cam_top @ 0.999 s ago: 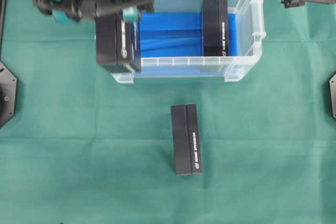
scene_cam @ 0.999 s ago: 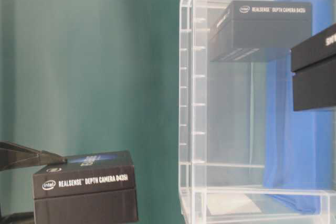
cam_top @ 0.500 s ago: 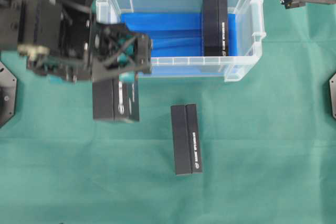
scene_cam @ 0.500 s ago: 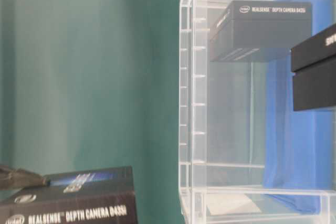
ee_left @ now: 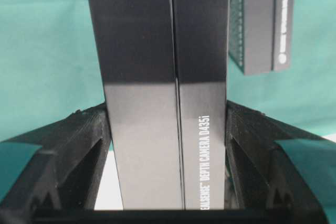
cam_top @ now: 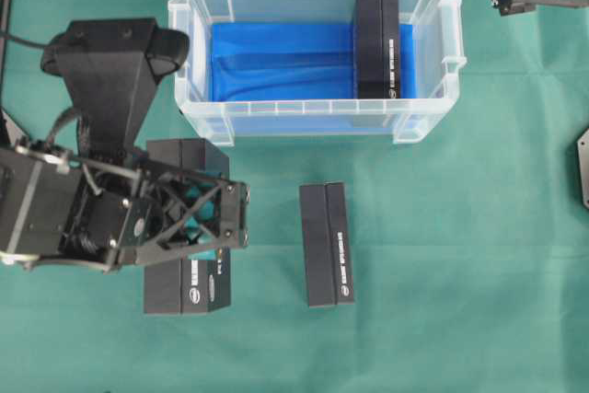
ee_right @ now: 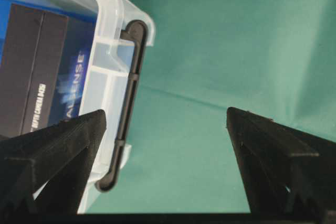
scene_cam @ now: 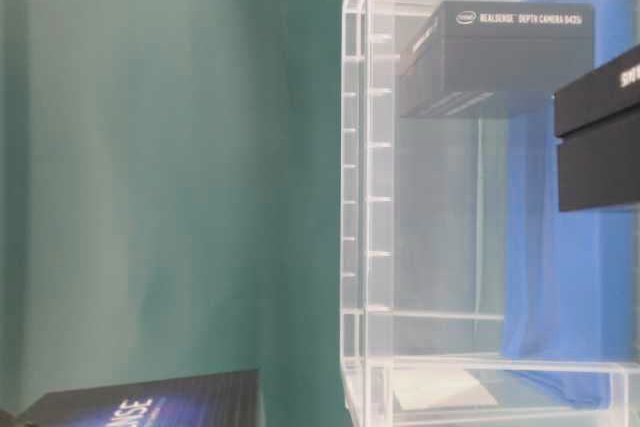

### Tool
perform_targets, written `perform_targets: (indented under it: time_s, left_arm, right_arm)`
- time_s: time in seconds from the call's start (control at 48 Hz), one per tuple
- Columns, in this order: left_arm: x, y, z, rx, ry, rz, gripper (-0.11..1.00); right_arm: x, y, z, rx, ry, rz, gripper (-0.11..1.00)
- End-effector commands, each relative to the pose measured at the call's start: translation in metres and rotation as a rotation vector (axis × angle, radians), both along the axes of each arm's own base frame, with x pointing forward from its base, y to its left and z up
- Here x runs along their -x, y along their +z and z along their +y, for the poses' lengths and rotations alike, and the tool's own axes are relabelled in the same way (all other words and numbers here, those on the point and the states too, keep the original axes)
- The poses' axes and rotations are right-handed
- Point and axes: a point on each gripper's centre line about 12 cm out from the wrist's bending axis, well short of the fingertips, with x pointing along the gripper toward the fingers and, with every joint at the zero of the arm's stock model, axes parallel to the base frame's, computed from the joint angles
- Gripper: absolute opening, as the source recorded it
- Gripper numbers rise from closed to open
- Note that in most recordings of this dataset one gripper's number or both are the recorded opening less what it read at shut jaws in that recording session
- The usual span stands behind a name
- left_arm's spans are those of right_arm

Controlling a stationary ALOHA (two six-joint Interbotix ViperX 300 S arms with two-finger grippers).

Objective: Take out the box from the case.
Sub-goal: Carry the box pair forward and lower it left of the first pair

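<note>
Clearly, the left gripper (ee_left: pixel 167 129) had its fingers (ee_left: pixel 84 145) pressed against both long flanks of a black box (ee_left: pixel 157 77), which filled the gap between them and ran lengthwise away from the palm. From overhead that held box (cam_top: pixel 184 287) lay outside the case (cam_top: pixel 313 117), off its front-left corner and close to its wall, over the green cloth (cam_top: pixel 460 273); whether it rested on the cloth or hung just above could not be told. A second box (cam_top: pixel 328 244) lay on the cloth in front of the case, near the held one and with its long axis parallel to it.

One more box (cam_top: pixel 377 47) sat inside the case against the right end, long axis running front to back across the blue lining (cam_top: pixel 285 62). The right gripper (ee_right: pixel 165 156) stood with its fingers (ee_right: pixel 58 145) spread wide and empty beside the case's right handle (ee_right: pixel 128 103), just outside the rim. Judging by position, the right arm was much the nearer to that remaining box, which lay toward the case interior from its fingers.
</note>
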Motion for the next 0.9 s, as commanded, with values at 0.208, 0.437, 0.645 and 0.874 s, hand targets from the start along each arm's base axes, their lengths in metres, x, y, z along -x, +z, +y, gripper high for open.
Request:
perform_targets:
  time_s: [0.208,0.437,0.645,0.874]
  left_arm:
    - [-0.002,-0.014,0.003,-0.002,-0.005,-0.022,0.61]
    - [-0.004,-0.048,0.005,-0.013,-0.007,0.006,0.61]
    - [0.000,-0.084,0.010,-0.028,-0.010,0.053,0.61]
    - [-0.008,-0.130,0.010,-0.011,-0.028,0.011,0.61]
  right_arm:
    - [0.001,0.007,0.000,0.014,0.000,-0.024,0.94]
    - [0.001,0.007,0.000,0.011,-0.002,-0.021,0.94]
    - [0.001,0.006,0.000,0.010,-0.004,-0.020,0.94]
    - [0.001,0.006,-0.001,0.012,-0.004,-0.019,0.94]
